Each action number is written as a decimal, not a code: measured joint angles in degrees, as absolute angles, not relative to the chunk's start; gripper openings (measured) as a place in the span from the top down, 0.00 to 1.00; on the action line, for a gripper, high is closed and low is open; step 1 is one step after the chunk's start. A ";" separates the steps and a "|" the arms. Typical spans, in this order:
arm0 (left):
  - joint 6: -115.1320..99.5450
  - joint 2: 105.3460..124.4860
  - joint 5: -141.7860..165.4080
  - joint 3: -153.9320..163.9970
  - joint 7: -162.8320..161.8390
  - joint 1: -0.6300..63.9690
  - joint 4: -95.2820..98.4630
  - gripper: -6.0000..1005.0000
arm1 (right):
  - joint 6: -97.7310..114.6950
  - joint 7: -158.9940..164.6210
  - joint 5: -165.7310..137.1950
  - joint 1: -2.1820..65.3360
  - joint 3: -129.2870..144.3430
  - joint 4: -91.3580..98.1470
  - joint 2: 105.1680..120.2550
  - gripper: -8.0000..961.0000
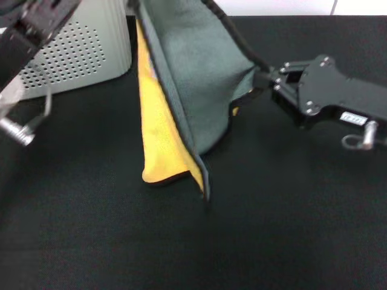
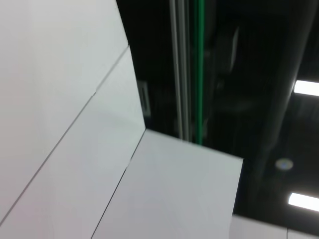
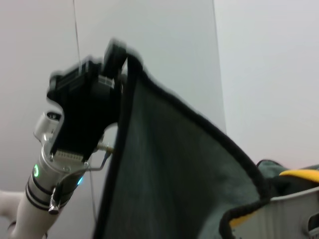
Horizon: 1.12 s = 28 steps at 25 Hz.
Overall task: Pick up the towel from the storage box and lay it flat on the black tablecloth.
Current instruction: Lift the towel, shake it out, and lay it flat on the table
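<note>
The towel (image 1: 193, 72) hangs stretched in the air between my two grippers, grey-teal face towards me and a yellow-orange fold (image 1: 158, 133) hanging at its left. My right gripper (image 1: 264, 79) is shut on one corner, at mid-right over the black tablecloth (image 1: 272, 235). In the right wrist view my left gripper (image 3: 118, 56) is shut on the towel's (image 3: 174, 169) upper corner, raised high. The towel's lowest tip (image 1: 205, 192) hangs close to the tablecloth; I cannot tell whether it touches. The left wrist view shows only walls and ceiling.
The storage box (image 1: 78, 54), light grey with rows of small holes, stands at the back left, just left of the hanging towel. My left arm (image 1: 30, 30) crosses in front of it. The black tablecloth spreads across the front.
</note>
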State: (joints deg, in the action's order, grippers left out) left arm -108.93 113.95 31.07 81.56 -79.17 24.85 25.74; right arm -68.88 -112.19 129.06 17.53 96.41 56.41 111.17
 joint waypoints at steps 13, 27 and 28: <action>-113.97 109.65 41.25 73.57 -89.02 12.34 38.19 1.00 | -75.68 -80.05 98.63 -2.50 81.60 101.93 114.03 0.99; -116.57 111.91 47.70 71.15 -95.87 1.70 49.97 1.00 | -94.98 -68.93 101.33 -14.58 69.93 115.26 116.28 0.99; -116.58 112.13 47.71 71.43 -96.14 1.28 50.59 1.00 | -95.82 -68.56 102.02 -14.79 69.46 115.07 116.28 0.99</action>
